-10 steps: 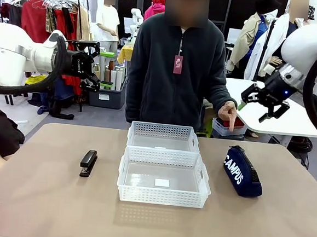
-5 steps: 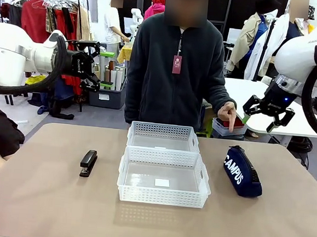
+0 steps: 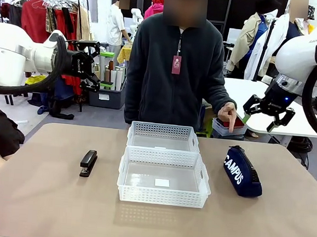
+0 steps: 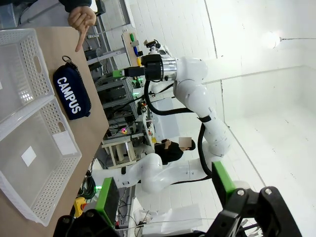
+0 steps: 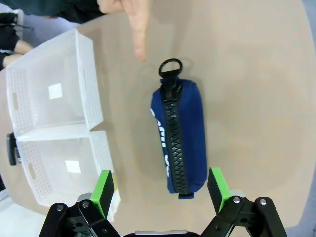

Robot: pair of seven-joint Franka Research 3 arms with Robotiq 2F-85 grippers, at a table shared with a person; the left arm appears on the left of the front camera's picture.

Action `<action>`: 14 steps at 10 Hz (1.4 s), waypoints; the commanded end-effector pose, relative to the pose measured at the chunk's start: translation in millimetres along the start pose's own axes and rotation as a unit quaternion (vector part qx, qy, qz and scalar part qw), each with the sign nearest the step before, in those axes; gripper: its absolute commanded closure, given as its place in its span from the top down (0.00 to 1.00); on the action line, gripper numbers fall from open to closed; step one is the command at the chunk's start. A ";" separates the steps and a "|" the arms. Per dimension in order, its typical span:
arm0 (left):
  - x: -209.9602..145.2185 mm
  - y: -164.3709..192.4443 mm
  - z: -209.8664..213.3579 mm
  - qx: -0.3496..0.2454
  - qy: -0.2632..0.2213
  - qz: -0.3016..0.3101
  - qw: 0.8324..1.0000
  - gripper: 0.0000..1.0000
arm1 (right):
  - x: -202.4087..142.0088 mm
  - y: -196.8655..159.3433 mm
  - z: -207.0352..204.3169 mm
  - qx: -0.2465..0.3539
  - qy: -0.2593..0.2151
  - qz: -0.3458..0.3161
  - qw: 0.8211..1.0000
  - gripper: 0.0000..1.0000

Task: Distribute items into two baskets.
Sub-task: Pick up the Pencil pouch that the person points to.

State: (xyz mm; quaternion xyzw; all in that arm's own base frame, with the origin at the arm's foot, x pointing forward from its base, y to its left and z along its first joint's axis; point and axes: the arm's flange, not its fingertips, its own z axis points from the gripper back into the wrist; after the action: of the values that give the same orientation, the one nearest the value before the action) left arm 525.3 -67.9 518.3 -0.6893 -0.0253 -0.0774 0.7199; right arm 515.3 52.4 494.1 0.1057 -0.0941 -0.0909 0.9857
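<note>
Starting from zero, nothing was found sorted: the stapler (image 3: 88,163) was seen lying on the table (image 3: 41,208) to the left of the two baskets (image 3: 162,198), the pouch (image 3: 243,170) to their right, and both baskets were seen empty. The left gripper (image 3: 98,65) and the right gripper (image 3: 265,117) were held spread wide with nothing in them. The right one was raised above the pouch, at which the person's hand (image 3: 228,113) was pointed.

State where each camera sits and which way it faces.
Front: fixed on the robot's side, facing the person across the table; left tool and right tool raised, open.
Left wrist: rolled sideways behind the left tool, looking across baskets toward the right arm.
Right wrist: behind the right tool, looking down on the pouch.
Shared: all three show pouch, baskets, pointing hand.
</note>
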 end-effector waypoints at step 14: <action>-0.3 -1.9 -0.1 0.000 0.000 -0.002 1.000 1.00 | 51.8 42.8 -95.9 -0.263 0.121 -0.004 0.957 1.00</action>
State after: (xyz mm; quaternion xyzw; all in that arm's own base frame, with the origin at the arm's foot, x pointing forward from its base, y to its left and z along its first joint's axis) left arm 525.2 -67.9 518.3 -0.6893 -0.0253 -0.0774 0.7199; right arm 594.9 104.7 412.6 -0.1764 0.0577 -0.1173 0.9756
